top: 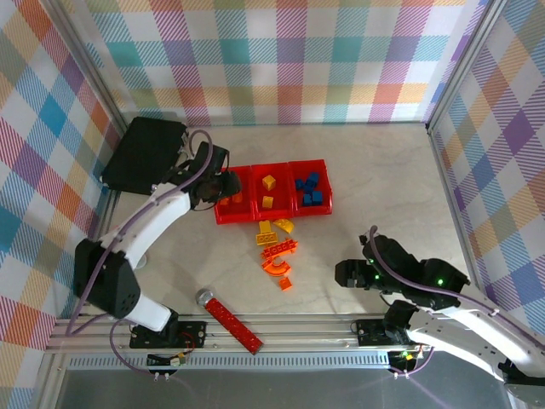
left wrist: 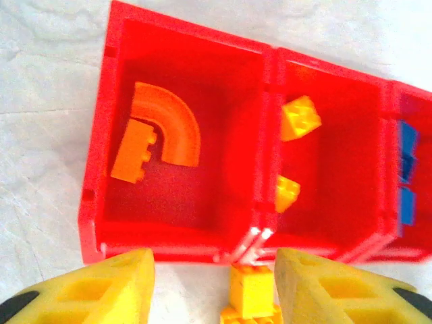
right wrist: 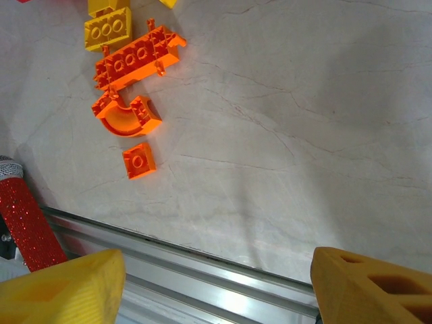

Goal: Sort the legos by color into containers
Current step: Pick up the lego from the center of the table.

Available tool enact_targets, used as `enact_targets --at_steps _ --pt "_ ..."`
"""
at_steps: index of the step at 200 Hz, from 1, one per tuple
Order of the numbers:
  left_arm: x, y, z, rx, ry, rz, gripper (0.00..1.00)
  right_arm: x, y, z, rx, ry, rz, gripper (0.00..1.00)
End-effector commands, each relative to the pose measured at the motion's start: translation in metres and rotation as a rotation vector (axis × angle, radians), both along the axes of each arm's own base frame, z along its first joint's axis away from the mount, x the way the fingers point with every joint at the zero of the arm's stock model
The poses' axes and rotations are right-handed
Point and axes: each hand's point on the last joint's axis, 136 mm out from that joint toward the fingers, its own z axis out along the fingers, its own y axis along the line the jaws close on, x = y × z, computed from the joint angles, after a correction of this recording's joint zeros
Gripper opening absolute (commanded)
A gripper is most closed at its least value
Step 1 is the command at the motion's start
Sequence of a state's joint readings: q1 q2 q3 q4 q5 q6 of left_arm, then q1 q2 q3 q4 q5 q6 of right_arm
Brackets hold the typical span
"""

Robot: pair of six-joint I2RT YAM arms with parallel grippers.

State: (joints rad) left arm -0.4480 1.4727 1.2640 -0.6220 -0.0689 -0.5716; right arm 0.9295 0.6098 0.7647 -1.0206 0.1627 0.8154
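**Top external:** The left pincer (top: 223,186) hangs over the left end of the red containers (top: 234,217), its jaws hard to make out from this height. Orange pieces (top: 236,198) lie directly beneath it in the leftmost bin. To its right, yellow bricks (top: 269,192) sit in the middle bin and blue bricks (top: 311,189) in the far one. Loose legos (top: 277,247) are scattered on the counter (top: 383,187), nearer the arm bases than the left pincer and to its right. The right pincer (top: 345,273) hovers well above bare counter, well to the right of that pile. A black case (top: 145,153) rests to the left of the left pincer.

**Left wrist:** The left pincer (left wrist: 214,264) stands parted with nothing between its yellow fingers (left wrist: 115,283). Ahead of it and to the left, an orange arch (left wrist: 172,128) and an orange brick (left wrist: 133,154) lie touching in the first bin. Ahead and to the right, two yellow pieces (left wrist: 300,118) sit in the middle bin. A yellow block (left wrist: 251,290) shows on the counter in the gap between the fingers, outside the bins.

**Right wrist:** The right pincer (right wrist: 217,270) is spread wide and empty over bare counter near a metal rail (right wrist: 202,260). Ahead and to its left lie a small orange plate (right wrist: 139,160), a curved orange piece (right wrist: 125,115) and a long orange brick (right wrist: 138,59). A red bar (right wrist: 27,216) lies at its far left.
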Motion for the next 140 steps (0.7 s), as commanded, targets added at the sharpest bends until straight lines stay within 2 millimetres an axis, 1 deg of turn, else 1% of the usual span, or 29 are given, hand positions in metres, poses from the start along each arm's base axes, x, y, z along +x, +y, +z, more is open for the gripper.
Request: enact_targets --at_steps 1,18,31,42,45,51,58,95,140 --pt "-0.032 -0.008 -0.002 0.005 0.018 -0.042 0.51 0.006 0.013 0.000 0.024 0.004 0.012 0.74" --pt "-0.052 -0.010 0.000 0.013 0.018 -0.066 0.53 0.010 0.020 0.000 0.021 0.004 0.023 0.74" --pt "-0.067 -0.013 -0.002 0.021 0.018 -0.092 0.55 0.013 0.024 0.001 0.021 0.000 0.028 0.74" --pt "-0.075 -0.014 -0.005 0.042 0.015 -0.102 0.59 0.015 0.028 0.001 0.023 -0.003 0.034 0.74" --pt "-0.077 -0.014 -0.007 0.050 0.015 -0.103 0.67 0.016 0.029 0.001 0.023 -0.002 0.036 0.74" --pt "-0.079 -0.012 -0.010 0.070 0.017 -0.091 0.79 0.017 0.031 0.001 0.025 -0.004 0.038 0.74" --pt "-0.081 -0.010 -0.015 0.086 0.023 -0.082 0.82 0.018 0.033 0.002 0.026 -0.004 0.040 0.74" --pt "-0.084 -0.029 -0.042 0.118 0.045 -0.128 0.83 0.019 0.036 0.002 0.027 0.001 0.044 0.74" --pt "-0.079 -0.061 -0.072 0.227 0.069 -0.197 0.81 0.017 0.028 0.004 0.027 -0.007 0.020 0.74"
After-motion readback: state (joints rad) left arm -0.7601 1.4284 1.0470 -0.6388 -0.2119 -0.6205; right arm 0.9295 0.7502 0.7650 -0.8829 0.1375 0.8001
